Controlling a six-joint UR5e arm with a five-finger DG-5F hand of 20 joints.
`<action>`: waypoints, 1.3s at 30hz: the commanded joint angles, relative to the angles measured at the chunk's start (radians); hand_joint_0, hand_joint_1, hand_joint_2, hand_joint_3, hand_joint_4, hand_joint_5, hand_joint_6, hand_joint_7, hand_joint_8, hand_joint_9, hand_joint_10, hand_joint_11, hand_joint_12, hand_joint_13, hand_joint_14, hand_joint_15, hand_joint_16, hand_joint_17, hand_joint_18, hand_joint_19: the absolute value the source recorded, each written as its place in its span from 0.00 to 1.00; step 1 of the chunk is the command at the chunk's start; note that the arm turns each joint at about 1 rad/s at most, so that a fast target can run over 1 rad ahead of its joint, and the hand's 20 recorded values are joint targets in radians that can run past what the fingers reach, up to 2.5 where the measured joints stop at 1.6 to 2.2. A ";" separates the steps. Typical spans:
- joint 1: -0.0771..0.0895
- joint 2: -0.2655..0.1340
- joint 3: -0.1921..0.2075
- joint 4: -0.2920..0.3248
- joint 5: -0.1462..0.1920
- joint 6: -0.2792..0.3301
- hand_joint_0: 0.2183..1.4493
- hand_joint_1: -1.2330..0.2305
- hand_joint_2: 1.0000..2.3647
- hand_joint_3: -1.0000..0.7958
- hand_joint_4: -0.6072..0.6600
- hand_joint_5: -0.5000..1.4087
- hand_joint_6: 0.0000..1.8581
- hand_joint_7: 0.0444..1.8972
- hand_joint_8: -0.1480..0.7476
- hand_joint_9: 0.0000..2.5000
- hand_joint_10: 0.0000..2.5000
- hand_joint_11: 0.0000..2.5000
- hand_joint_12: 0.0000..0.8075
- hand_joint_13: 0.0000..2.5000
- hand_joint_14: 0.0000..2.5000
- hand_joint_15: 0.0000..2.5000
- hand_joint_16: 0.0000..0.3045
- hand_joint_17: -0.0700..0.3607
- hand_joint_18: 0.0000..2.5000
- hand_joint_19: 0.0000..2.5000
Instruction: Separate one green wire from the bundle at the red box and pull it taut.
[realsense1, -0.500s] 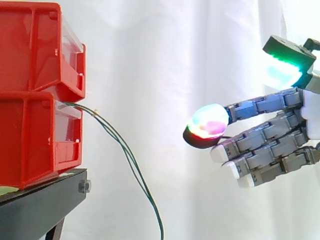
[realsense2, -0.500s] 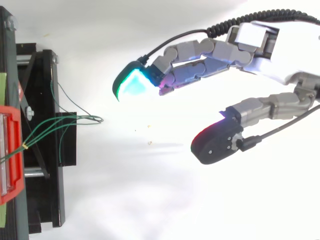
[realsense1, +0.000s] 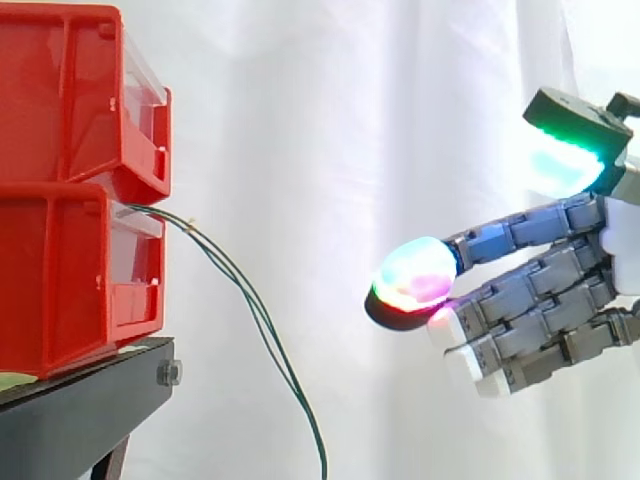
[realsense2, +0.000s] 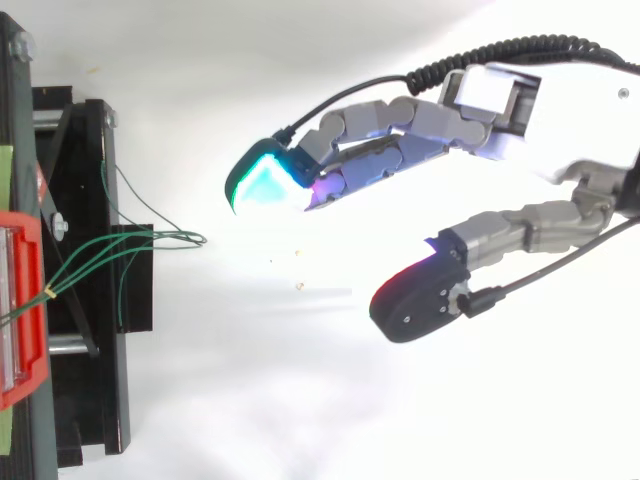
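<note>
Side view: my hand (realsense1: 545, 295) hangs in front of the white curtain (realsense1: 300, 120), well apart from the green wires (realsense1: 262, 318) that come out of the lower red box (realsense1: 60, 270) and droop past the edge of the black stand (realsense1: 80, 405).

From above, the strands (realsense2: 150, 236) leave the box (realsense2: 20, 330) gathered at what looks like a small tie (realsense2: 48, 293). They then fan out across the stand (realsense2: 90, 330), with their tips close together and pointing my way.

The risk, as I judge it, lies in that closeness. My fingertips (realsense2: 262, 182) are thick pads and the wires are thin, so a careless pinch could take two or three strands instead of one. A single strand could just as easily slip out between the pads. The tie near the box is another hazard. A hard pull on one wire could drag its neighbours along, or tug the whole bundle and unsettle the stacked boxes.

My fingers reach almost straight toward the box. The thumb (realsense2: 415, 300) is set wide of them, leaving a broad gap in between. Nothing lies in that gap, so I hold nothing and touch nothing. None of the separating has begun, and all the strands hang slack.
</note>
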 joint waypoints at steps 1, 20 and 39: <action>0.004 -0.016 0.000 0.002 0.003 -0.010 0.27 0.44 0.00 0.28 0.72 0.16 0.27 0.33 0.50 0.27 0.00 0.01 0.38 0.26 0.00 0.04 0.12 0.35 0.21 0.05; -0.005 -0.060 0.001 0.100 0.010 -0.004 0.28 0.45 0.00 0.28 0.73 0.17 0.27 0.33 0.51 0.30 0.00 0.03 0.36 0.29 0.00 0.05 0.11 0.34 0.22 0.05; -0.039 -0.137 0.110 0.071 0.059 -0.058 0.28 0.45 0.00 0.28 0.73 0.17 0.27 0.33 0.51 0.32 0.00 0.04 0.37 0.30 0.00 0.06 0.11 0.34 0.23 0.05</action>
